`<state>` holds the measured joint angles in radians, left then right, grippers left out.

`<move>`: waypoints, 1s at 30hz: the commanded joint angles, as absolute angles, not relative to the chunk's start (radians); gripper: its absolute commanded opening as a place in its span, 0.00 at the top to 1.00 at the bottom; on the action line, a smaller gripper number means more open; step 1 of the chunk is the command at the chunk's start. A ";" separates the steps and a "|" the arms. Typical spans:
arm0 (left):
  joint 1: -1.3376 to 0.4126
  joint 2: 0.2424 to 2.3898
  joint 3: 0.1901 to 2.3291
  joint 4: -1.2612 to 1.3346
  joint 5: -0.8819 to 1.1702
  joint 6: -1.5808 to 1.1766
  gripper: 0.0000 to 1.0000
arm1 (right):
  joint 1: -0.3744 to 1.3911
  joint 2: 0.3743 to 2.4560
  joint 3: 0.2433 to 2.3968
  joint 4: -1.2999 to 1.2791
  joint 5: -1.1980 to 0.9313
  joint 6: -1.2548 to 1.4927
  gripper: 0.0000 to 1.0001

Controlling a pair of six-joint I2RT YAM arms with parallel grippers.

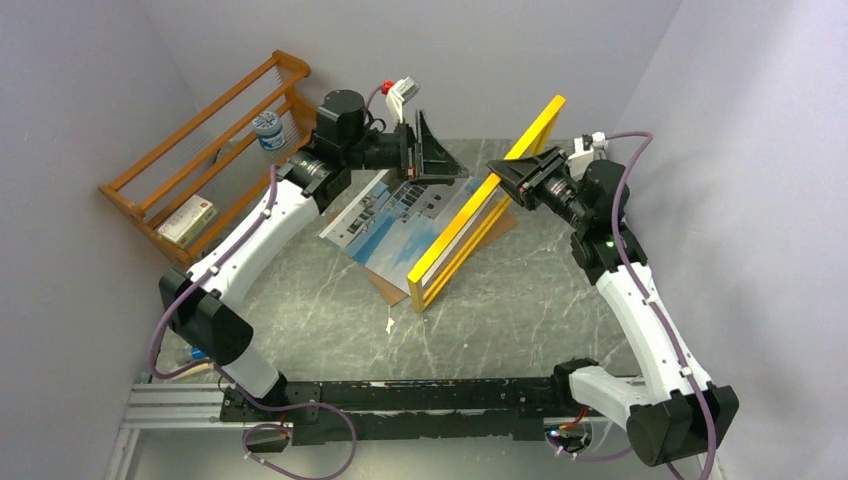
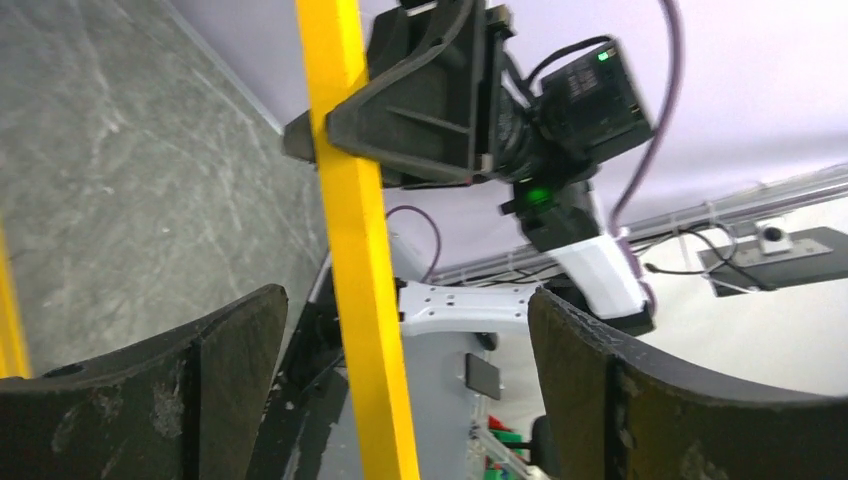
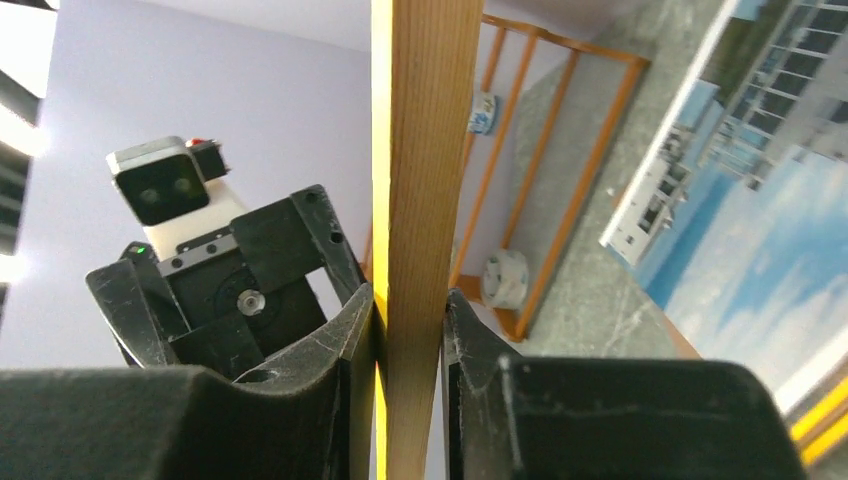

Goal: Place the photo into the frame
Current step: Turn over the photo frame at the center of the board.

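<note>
Yellow paint covers the front face of the frame (image 1: 452, 228), a large rectangle of narrow, square-edged rails. Its back shows bare orange wood with a fine straight grain. It stands tilted on edge, its lower long rail down beside the right edge of the photo (image 1: 385, 225) and its upper rail raised.

The right end effector (image 1: 500, 177) is clamped on that upper rail about halfway along. In the right wrist view its two matte black, scuffed fingers (image 3: 340, 340) press flat against both sides of the frame's wooden rail (image 3: 425, 150).

The photo lies flat and picture side up, a thin sheet printed with a white multi-deck building, blue sky and cloud. It rests on a brown hardboard panel (image 1: 388, 290) whose near corner pokes out from under it.

The left end effector (image 1: 437, 155) hovers over the far end of the photo with its fingers spread wide and nothing between them. In its wrist view the broad, curved black fingers (image 2: 200, 400) flank the yellow rail (image 2: 350, 220), which is farther off and untouched. Higher up that rail sits the right end effector (image 2: 335, 125).

The desk (image 1: 330, 320) is grey-green and stone-patterned, with pale veins. Against the left wall leans a slatted orange-brown wooden rack (image 1: 210, 130) holding a small round white tub (image 1: 268, 130) with a blue label and a flat box (image 1: 187, 220).
</note>
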<state>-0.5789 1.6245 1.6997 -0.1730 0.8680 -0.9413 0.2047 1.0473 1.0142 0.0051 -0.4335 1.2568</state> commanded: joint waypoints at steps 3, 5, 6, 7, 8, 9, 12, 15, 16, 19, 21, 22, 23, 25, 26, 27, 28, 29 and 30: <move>-0.569 1.525 1.723 -0.469 0.662 -0.616 0.06 | 0.206 1.020 1.273 -0.394 -0.362 1.023 1.00; -0.568 1.504 1.704 -0.541 0.573 -0.559 0.06 | 0.206 1.041 1.340 -0.535 -0.330 0.974 1.00; -0.568 1.496 1.694 -0.574 0.527 -0.538 0.06 | 0.206 1.054 1.371 -0.600 -0.313 0.950 1.00; -0.567 1.489 1.686 -0.609 0.486 -0.522 0.06 | 0.206 1.069 1.400 -0.661 -0.288 0.928 1.00; -0.563 1.483 1.677 -0.641 0.450 -0.510 0.06 | 0.207 1.089 1.432 -0.724 -0.269 0.905 1.00; -0.562 1.480 1.667 -0.666 0.426 -0.498 0.06 | 0.206 1.107 1.456 -0.774 -0.250 0.887 1.00; -0.559 1.464 1.624 -0.729 0.358 -0.479 0.06 | 0.206 1.173 1.492 -0.856 -0.232 0.834 1.00; -0.560 1.440 1.564 -0.755 0.312 -0.470 0.06 | 0.205 1.250 1.509 -0.887 -0.215 0.776 1.00; -0.559 1.432 1.535 -0.761 0.297 -0.466 0.06 | 0.205 1.280 1.519 -0.898 -0.198 0.757 1.00; -0.558 1.405 1.476 -0.779 0.255 -0.460 0.06 | 0.206 1.355 1.534 -0.865 -0.162 0.714 1.00; -0.557 1.387 1.439 -0.786 0.233 -0.456 0.06 | 0.206 1.400 1.532 -0.779 -0.156 0.703 1.00; -0.557 1.379 1.420 -0.786 0.224 -0.455 0.06 | 0.206 1.430 1.532 -0.746 -0.154 0.706 1.00; -0.556 1.371 1.402 -0.783 0.217 -0.453 0.06 | 0.207 1.465 1.541 -0.721 -0.149 0.707 1.00; -0.555 1.361 1.375 -0.782 0.200 -0.448 0.06 | 0.215 1.525 1.547 -0.664 -0.160 0.708 1.00; -0.556 1.357 1.365 -0.781 0.191 -0.445 0.06 | 0.218 1.552 1.542 -0.636 -0.160 0.713 1.00; -0.557 1.354 1.355 -0.781 0.182 -0.440 0.06 | 0.223 1.578 1.540 -0.618 -0.158 0.715 1.00; -0.555 1.352 1.348 -0.782 0.171 -0.436 0.06 | 0.225 1.605 1.543 -0.607 -0.158 0.711 1.00; -0.555 1.352 1.340 -0.782 0.162 -0.433 0.06 | 0.230 1.630 1.550 -0.597 -0.152 0.705 1.00; -0.554 1.352 1.334 -0.782 0.153 -0.432 0.06 | 0.237 1.656 1.558 -0.588 -0.143 0.694 1.00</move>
